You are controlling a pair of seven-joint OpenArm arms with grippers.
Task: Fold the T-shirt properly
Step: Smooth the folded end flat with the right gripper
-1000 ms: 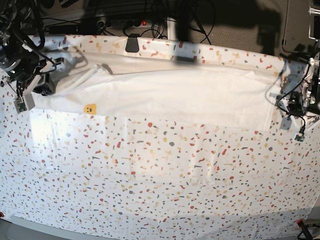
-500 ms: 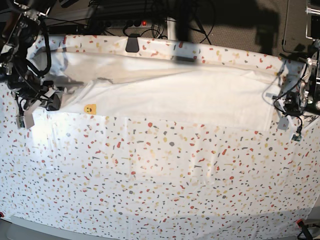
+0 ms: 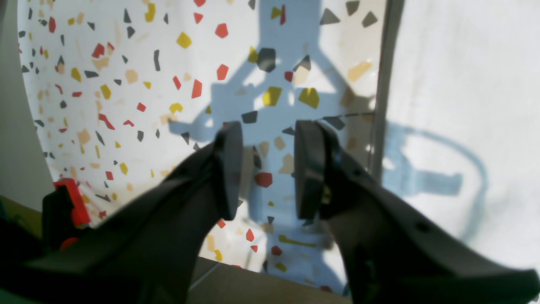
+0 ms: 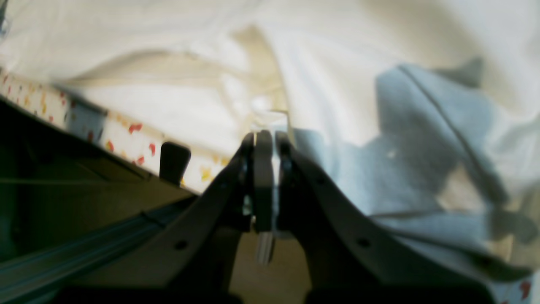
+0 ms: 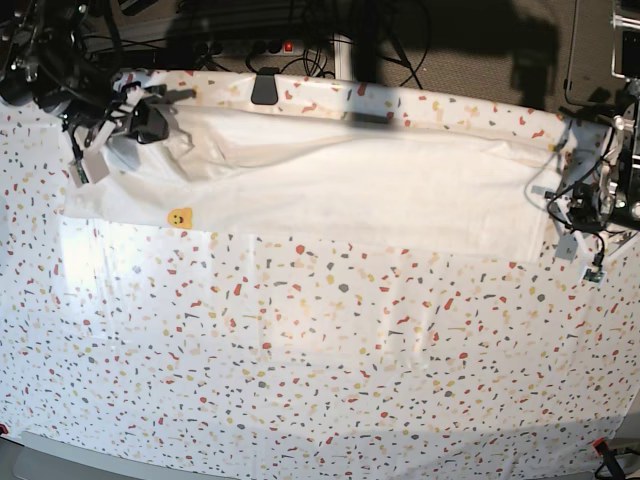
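Note:
The white T-shirt (image 5: 350, 190) lies stretched across the back of the speckled table, print hidden, with a small yellow smiley tag (image 5: 179, 216) near its front left edge. My right gripper (image 5: 150, 122) is at the shirt's left end. In the right wrist view the gripper (image 4: 265, 141) is shut on a bunched fold of the white fabric (image 4: 337, 76), which is lifted off the table. My left gripper (image 5: 580, 212) is beside the shirt's right edge. In the left wrist view it (image 3: 263, 169) is open and empty above the tablecloth, with the shirt's edge (image 3: 464, 84) just to its right.
A black clamp (image 5: 265, 88) holds the tablecloth at the back edge, with cables behind it. A red clamp (image 5: 600, 445) sits at the front right corner, and another (image 3: 67, 202) shows by the table edge. Speckled tablecloth (image 5: 320, 350) covers the front half.
The right gripper has moved from the shirt's front left corner down and toward the back, carrying the left end of the shirt with it. The left arm has stayed in place.

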